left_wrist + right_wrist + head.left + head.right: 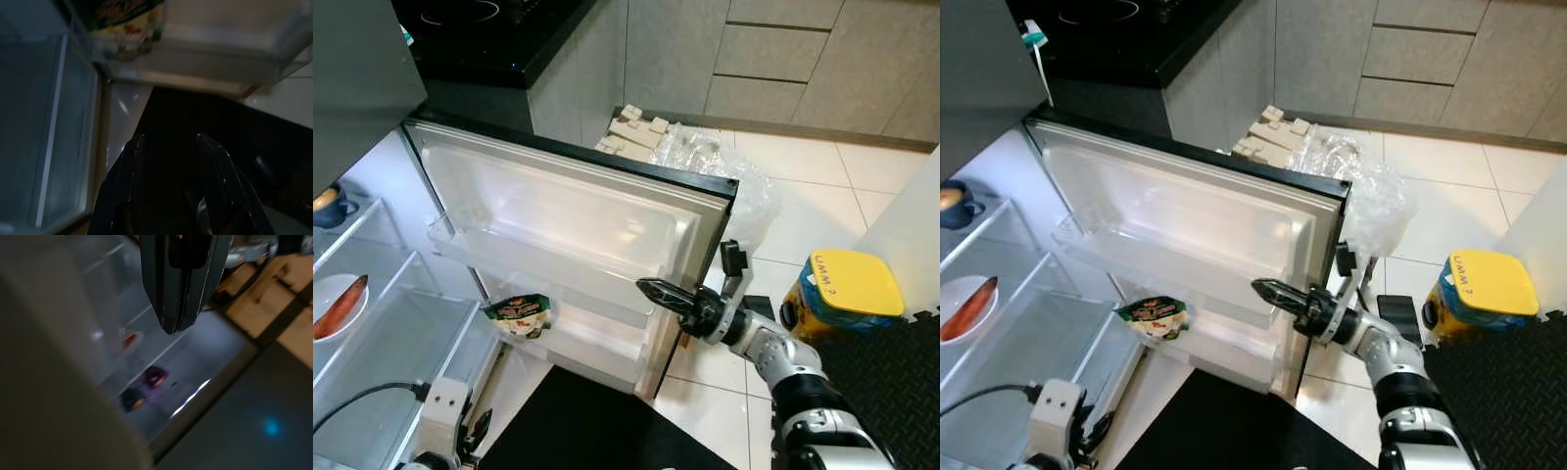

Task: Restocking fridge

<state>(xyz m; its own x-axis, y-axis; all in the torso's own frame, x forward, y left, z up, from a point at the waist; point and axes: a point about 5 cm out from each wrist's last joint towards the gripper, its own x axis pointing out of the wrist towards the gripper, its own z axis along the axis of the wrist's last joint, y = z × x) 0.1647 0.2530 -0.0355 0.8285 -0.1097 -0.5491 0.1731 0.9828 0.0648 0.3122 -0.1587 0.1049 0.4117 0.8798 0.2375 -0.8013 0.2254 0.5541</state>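
**A:** From the head camera's left eye: the fridge door [578,235] stands swung wide. The right gripper [658,291] hangs at its free edge, black fingers pressed together on nothing, pointing across the inner panel. A green-and-white packet [521,315] sits in the lower door shelf [578,343]. On the fridge shelves to the left lie a white plate with something orange-red [340,305] and a dark blue cup [331,207].

**B:** And the stock to load?

**A:** A yellow-lidded tub [842,294] stands on the floor tiles to the robot's right, well apart from the fridge. I take it as the next item, though that is a guess. Clear plastic wrap [724,171] and pale foam blocks [631,129] lie behind the door.

**B:** The right eye?

**A:** Same scene. The closed fingers sit just beside the door's edge; whether they touch it I cannot tell.

**B:** Left wrist?

**A:** Dim. The left gripper [168,161] hangs low over a dark mat, fingers apart and empty, the packet above and beyond it.

**B:** Right wrist?

**A:** The two fingers [182,284] closed flat against each other, the lit fridge interior blurred beyond.

**B:** So which step?

**A:** Door open, one item apparently shelved, hands empty. The next move likely calls for turning right, reaching down to the tub, and opening the fingers wide for its lid or body.
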